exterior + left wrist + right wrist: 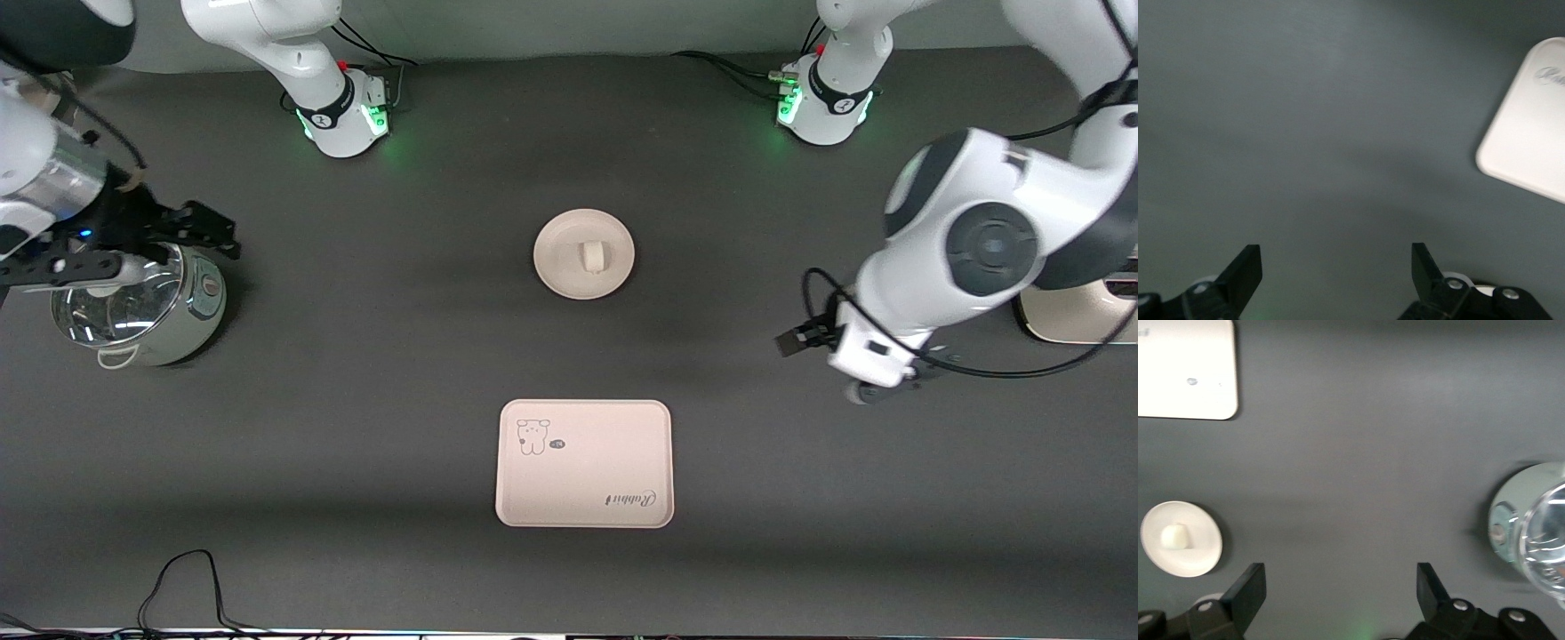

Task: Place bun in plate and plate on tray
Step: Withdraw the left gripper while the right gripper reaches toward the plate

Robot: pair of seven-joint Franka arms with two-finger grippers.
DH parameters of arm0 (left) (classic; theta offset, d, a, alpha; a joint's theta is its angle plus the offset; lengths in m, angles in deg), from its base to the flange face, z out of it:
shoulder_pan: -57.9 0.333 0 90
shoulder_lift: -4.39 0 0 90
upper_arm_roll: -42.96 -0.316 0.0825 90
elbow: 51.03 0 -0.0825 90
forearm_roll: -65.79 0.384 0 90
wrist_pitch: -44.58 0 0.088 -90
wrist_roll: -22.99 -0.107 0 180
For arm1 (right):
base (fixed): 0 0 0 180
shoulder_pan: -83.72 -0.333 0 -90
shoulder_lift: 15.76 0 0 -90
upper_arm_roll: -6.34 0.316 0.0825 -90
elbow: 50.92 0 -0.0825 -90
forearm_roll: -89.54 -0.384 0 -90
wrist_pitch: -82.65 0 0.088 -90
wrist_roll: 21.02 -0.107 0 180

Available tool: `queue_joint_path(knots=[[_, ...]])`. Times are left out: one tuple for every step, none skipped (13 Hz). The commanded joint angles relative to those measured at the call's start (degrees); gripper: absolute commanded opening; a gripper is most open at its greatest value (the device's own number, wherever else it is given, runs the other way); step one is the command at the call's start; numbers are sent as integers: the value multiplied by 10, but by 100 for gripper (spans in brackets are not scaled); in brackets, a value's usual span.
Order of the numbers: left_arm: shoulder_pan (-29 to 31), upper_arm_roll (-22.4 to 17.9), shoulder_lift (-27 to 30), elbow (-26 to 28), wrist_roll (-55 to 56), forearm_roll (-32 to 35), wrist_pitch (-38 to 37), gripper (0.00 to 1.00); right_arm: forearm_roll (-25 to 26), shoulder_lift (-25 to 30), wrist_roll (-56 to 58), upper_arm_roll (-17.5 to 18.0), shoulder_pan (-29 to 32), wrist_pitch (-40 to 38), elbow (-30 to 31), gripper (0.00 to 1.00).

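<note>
The off-white bun [589, 256] lies on the round cream plate [556, 267] in the middle of the table. The cream rectangular tray [587, 462] with the animal drawing and "Rabbit" lies apart from the plate, nearer the front camera. My left gripper [793, 340] is open and empty over bare table toward the left arm's end; its wrist view shows its open fingers [1337, 260] and a corner of the tray [1531, 133]. My right gripper [213, 233] is open and empty high over bare table between the plate and a pot; its wrist view [1338, 580] shows the plate [1198, 557], bun [1175, 535] and tray [1185, 367].
A pale green pot with a glass lid [133, 307] stands at the right arm's end of the table and also shows in the right wrist view [1538, 533]. A cream appliance [1076, 316] sits at the left arm's end. Cables [187, 587] lie by the front edge.
</note>
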Motion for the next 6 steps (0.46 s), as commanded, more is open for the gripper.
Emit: queue_joint_path(knots=[[55, -10, 52, 12, -106, -9, -27, 100, -16, 15, -110, -2, -92, 13, 20, 100], [48, -57, 58, 10, -158, -14, -28, 100, -16, 10, -161, -2, -133, 21, 20, 100], [33, -103, 78, 11, -216, -36, -26, 100, -15, 5, -210, -2, -174, 34, 20, 100], [12, -159, 93, 13, -259, -62, -25, 100, -15, -3, -258, -2, -211, 46, 18, 100], [-30, -224, 109, 17, -295, -83, -25, 100, -15, -12, -304, -2, -249, 61, 16, 100], [-77, -292, 122, 20, -327, -96, -28, 100, -16, -22, -342, -1, -281, 72, 13, 100]])
